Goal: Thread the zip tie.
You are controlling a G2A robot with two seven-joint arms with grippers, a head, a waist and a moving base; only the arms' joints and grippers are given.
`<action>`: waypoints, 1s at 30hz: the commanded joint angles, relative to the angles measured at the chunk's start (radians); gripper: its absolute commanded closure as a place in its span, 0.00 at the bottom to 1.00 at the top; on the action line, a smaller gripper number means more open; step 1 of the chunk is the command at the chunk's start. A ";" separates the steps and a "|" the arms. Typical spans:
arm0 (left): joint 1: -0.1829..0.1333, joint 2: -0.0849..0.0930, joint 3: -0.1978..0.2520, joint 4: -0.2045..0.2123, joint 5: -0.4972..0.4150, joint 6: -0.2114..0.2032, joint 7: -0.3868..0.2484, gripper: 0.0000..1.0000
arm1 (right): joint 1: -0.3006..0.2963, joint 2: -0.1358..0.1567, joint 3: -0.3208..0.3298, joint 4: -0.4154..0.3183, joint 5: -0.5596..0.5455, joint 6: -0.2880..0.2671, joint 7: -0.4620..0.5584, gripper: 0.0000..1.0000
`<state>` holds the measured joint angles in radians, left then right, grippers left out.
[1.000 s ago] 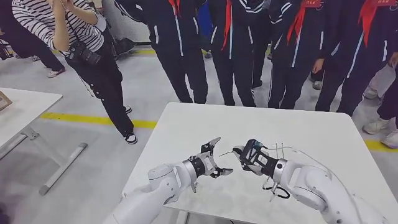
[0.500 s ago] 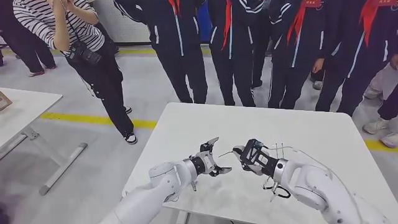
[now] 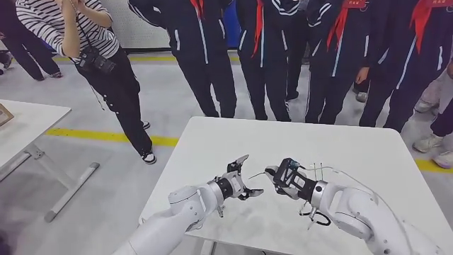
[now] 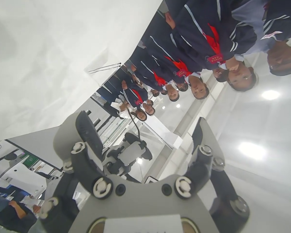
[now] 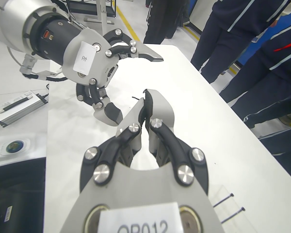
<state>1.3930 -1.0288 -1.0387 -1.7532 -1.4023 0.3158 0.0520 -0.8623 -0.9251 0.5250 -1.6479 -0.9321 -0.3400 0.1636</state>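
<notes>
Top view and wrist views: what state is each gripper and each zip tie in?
Left gripper: open, fingers spread, holding nothing.
Zip tie: pinched at the right fingertips, its end sticking out toward the left gripper, not yet threaded.
Right gripper: shut on the zip tie.
Spare zip ties: standing upright in a clear holder on the table, untouched.

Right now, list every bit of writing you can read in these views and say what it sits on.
"左": white sticker on the left hand.
"OP012", bottom cut off: white label on the right hand.
Red chest badges on the onlookers: too small to read.
</notes>
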 commanded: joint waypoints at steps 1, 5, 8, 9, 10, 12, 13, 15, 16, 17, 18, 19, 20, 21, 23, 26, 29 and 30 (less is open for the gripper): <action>0.007 0.001 -0.005 -0.007 0.012 0.009 0.000 0.67 | 0.000 0.000 0.000 0.000 0.000 0.000 0.000 1.00; 0.009 -0.001 -0.007 -0.008 0.012 0.021 0.005 0.70 | 0.000 0.000 0.000 0.000 0.000 0.000 0.000 1.00; 0.000 -0.004 -0.001 -0.001 0.010 0.024 0.012 0.71 | 0.000 0.000 0.000 0.000 0.000 0.000 0.000 1.00; -0.003 -0.006 0.001 0.002 0.007 0.024 0.015 0.73 | 0.000 0.000 0.000 0.000 0.000 0.000 0.000 1.00; -0.005 -0.006 0.003 0.004 0.005 0.024 0.016 0.73 | 0.000 0.000 0.000 0.000 0.000 0.000 0.000 1.00; -0.009 -0.008 0.007 0.005 0.004 0.024 0.016 0.78 | 0.000 0.000 0.000 0.000 0.000 0.000 0.000 1.00; -0.011 -0.008 0.008 0.006 0.002 0.024 0.015 0.79 | 0.000 0.000 0.000 0.000 0.000 0.000 0.000 1.00; -0.011 -0.009 0.007 0.005 0.002 0.024 0.014 0.84 | 0.000 0.000 0.000 0.000 0.000 0.000 0.000 1.00; -0.010 -0.009 0.007 0.004 0.001 0.024 0.012 0.86 | 0.000 0.000 0.000 0.000 0.000 0.000 0.000 1.00; -0.010 -0.009 0.007 0.004 0.002 0.024 0.011 0.85 | 0.000 0.000 0.000 0.000 0.000 0.000 0.000 1.00; -0.009 -0.008 0.007 0.004 0.005 0.024 0.010 0.91 | 0.000 0.000 0.000 0.000 0.000 0.000 0.000 1.00; -0.008 -0.008 0.007 0.003 0.004 0.024 0.009 0.91 | 0.000 0.000 0.000 0.000 0.000 0.000 0.000 1.00; -0.007 -0.007 0.007 0.002 0.006 0.024 0.009 0.90 | 0.000 0.000 0.000 0.000 0.000 0.000 0.000 1.00; -0.006 -0.007 0.009 0.001 0.009 0.024 0.009 0.92 | 0.000 0.000 0.000 0.000 0.000 0.000 0.000 1.00; -0.005 -0.006 0.009 0.000 0.008 0.024 0.008 1.00 | 0.000 0.000 0.000 0.000 0.000 0.000 0.000 1.00; -0.006 -0.005 0.011 -0.001 0.011 0.024 0.006 1.00 | 0.000 0.000 0.000 0.000 0.000 0.000 0.000 1.00; -0.006 -0.005 0.015 -0.001 0.019 0.024 0.002 1.00 | 0.000 0.000 0.000 0.000 0.000 0.000 0.000 1.00; -0.005 -0.005 0.015 -0.002 0.024 0.024 0.000 1.00 | 0.000 0.000 0.000 0.000 0.000 0.000 0.000 1.00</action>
<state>1.3874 -1.0337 -1.0238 -1.7546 -1.3828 0.3400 0.0542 -0.8622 -0.9251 0.5250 -1.6479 -0.9321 -0.3400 0.1636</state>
